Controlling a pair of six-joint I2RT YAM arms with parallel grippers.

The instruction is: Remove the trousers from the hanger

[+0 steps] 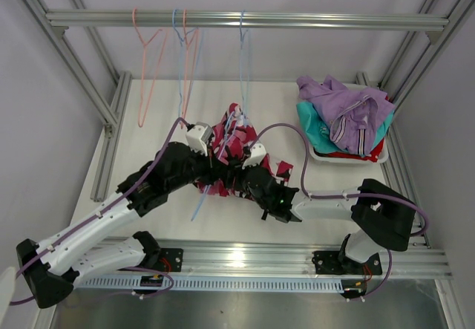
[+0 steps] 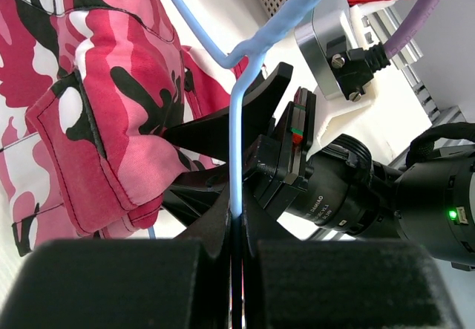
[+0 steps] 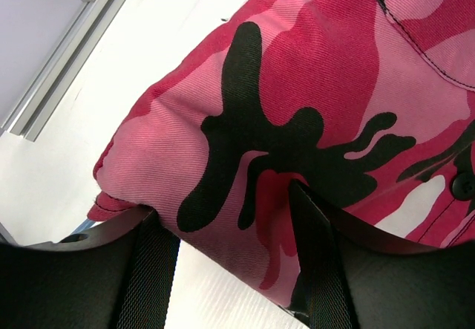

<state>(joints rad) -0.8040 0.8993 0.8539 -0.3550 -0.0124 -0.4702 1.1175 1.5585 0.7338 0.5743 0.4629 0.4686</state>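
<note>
Camouflage trousers, centre frame: matt twill cloth, fine diagonal weave, stitched seams. Blue hanger is smooth, glossy coated wire. Right gripper: matt black plastic, ribbed pads. Top rail: brushed, shiny metal.

Two arms of mine, white and black, strung with lilac cable.
My left arm and right arm each go from white links into black wrists; a green light glows on one black housing, and the finger pads are ribbed black.
</note>
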